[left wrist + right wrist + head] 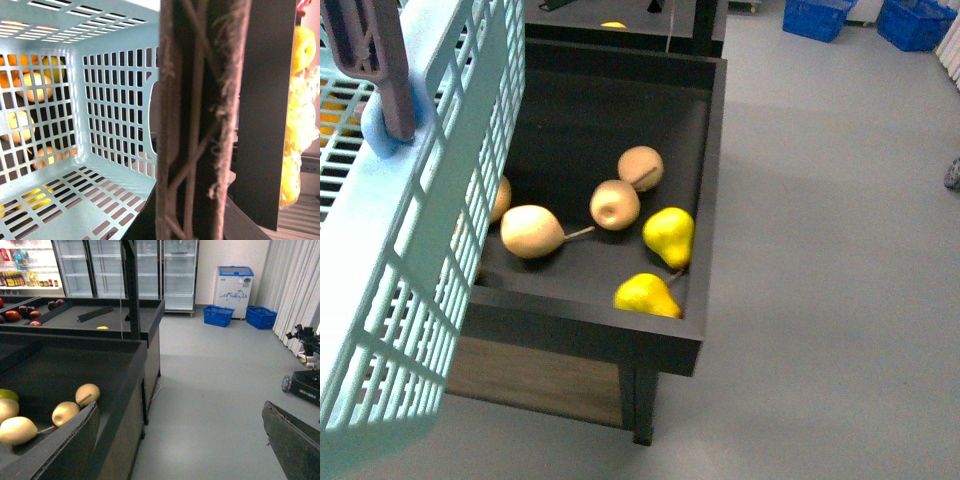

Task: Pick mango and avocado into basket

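The turquoise basket (410, 250) hangs tilted at the left of the front view, its brown ribbed handle (375, 50) on a light blue clip. In the left wrist view the handle (195, 125) fills the middle, and my left gripper (200, 220) is shut on it, beside the basket's slotted inside (100, 100), which holds nothing. My right gripper (185, 450) is open over the grey floor beside the black bin, with nothing between its fingers (295, 440). The mango and the avocado are out of view.
A black display bin (705, 200) holds two yellow pears (669, 235) and several tan fruits (532, 231). A small yellow fruit (102, 327) and red fruits (12, 315) lie in the farther bins. Blue crates (218, 315), fridges and a wheeled machine (305, 385) stand on the floor.
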